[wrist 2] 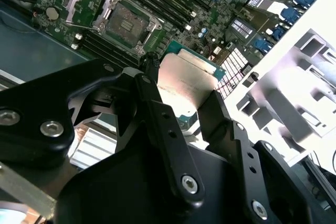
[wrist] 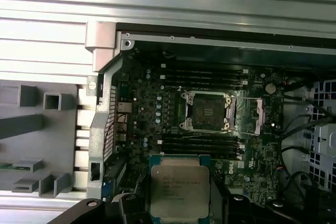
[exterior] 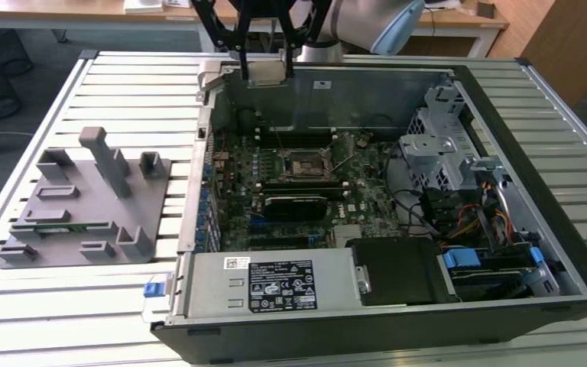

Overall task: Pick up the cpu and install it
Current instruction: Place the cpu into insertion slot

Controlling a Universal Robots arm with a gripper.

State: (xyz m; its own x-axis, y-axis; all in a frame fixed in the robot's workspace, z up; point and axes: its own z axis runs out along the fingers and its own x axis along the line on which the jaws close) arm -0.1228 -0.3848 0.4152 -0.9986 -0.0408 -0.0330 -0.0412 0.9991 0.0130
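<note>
The cpu [exterior: 266, 74], a small square chip with a pale metal top, hangs above the back edge of the open computer case, and my gripper [exterior: 263, 65] is shut on it. In both wrist views the black fingers [wrist 2: 157, 108] clamp the cpu [wrist 2: 184, 85] by two opposite edges, and its silver lid [wrist: 178, 186] faces the first wrist camera. The socket frame [exterior: 304, 163] stands open on the motherboard with a dark centre and nothing in it. It lies well below and in front of the chip, seen in both wrist views [wrist 2: 126, 22] [wrist: 206, 111].
The open case [exterior: 538, 99] lies on a slatted metal table [exterior: 120, 84]. Its metal walls, a drive cage [exterior: 436, 153], cables and a power supply [exterior: 273, 284] surround the board. A grey plastic fixture [exterior: 79, 206] holding a green memory stick [exterior: 64, 226] lies at the exterior view's left.
</note>
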